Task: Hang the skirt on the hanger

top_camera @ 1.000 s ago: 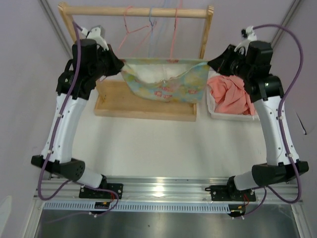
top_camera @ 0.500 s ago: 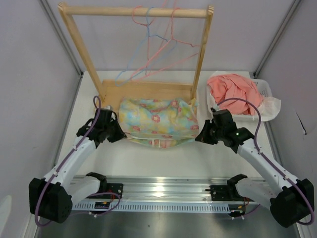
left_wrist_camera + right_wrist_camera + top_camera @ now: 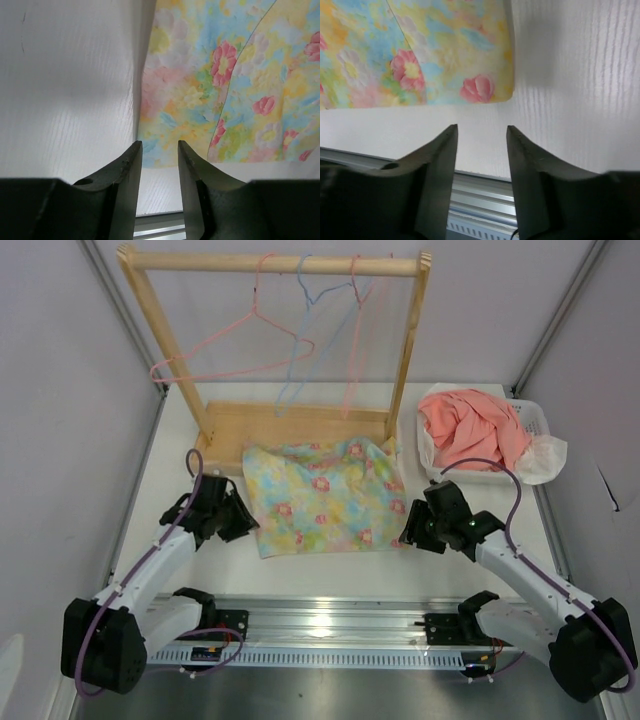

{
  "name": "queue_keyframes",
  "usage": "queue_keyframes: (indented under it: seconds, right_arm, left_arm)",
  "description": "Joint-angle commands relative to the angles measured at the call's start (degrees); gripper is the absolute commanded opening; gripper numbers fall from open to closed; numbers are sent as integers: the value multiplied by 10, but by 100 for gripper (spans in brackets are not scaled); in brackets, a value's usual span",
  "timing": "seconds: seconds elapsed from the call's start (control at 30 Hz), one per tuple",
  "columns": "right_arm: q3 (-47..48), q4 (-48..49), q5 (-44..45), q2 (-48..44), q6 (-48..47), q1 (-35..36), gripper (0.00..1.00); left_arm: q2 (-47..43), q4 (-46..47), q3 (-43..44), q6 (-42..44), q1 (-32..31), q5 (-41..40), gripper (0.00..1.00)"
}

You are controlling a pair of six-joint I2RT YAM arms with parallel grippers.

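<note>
The skirt (image 3: 325, 498), a floral cloth in yellow, blue and green, lies spread flat on the table in front of the rack. My left gripper (image 3: 248, 528) sits low at its near-left corner, open and holding nothing; in the left wrist view the skirt (image 3: 210, 90) lies just beyond the open gripper (image 3: 159, 145). At the skirt's near-right corner my right gripper (image 3: 405, 535) is also open and empty, and the right wrist view has the corner of the skirt (image 3: 420, 50) ahead of the gripper (image 3: 481, 129). The pink hanger (image 3: 205, 337) hangs on the rail, swung out to the left.
The wooden rack (image 3: 275, 262) stands behind the skirt on a wooden base (image 3: 290, 422). A light blue hanger (image 3: 297, 360) and another pink one hang on it. At the right, a white basket (image 3: 530, 412) holds a coral-pink garment (image 3: 465, 430). A metal rail (image 3: 330, 625) runs along the near edge.
Both arms brought the skirt down from the rack to the table, then both grippers opened and let it go. It now lies flat. The hangers have swung.
</note>
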Motion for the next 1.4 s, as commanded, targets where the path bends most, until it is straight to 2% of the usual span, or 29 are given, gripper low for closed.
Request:
queue_keyframes:
  seconds: [0.0, 0.1, 0.33, 0.47, 0.5, 0.67, 0.77, 0.93, 1.13, 1.37]
  right_arm:
    - [16, -7, 21, -24, -2, 12, 58]
    - [40, -35, 46, -27, 1, 36, 66]
    - [63, -20, 57, -34, 2, 41, 68]
    - [98, -29, 54, -26, 2, 41, 68]
    - [115, -32, 61, -26, 1, 41, 68]
    - [166, -26, 56, -5, -17, 37, 68]
    - [197, -26, 48, 6, -26, 31, 68]
    - [227, -13, 23, 7, -38, 16, 69]
    - [234, 5, -5, 16, -45, -6, 69]
    - [260, 8, -3, 35, -58, -13, 69]
  left_arm:
    - [-16, 22, 20, 4, 6, -1, 42]
    - [-19, 13, 48, 29, 6, -2, 49]
    - [-50, 39, 78, 65, 6, 32, 59]
    - [-69, 29, 114, 119, 6, 21, 62]
    - [-69, 20, 152, 130, 6, 20, 62]
    - [-118, 35, 215, 166, 6, -7, 65]
    - [-130, 42, 288, 186, 6, -13, 67]
    - [-121, 54, 358, 203, 6, 10, 68]
    - [-101, 141, 415, 207, 6, 47, 71]
    - [37, 264, 492, 167, -7, 3, 71]
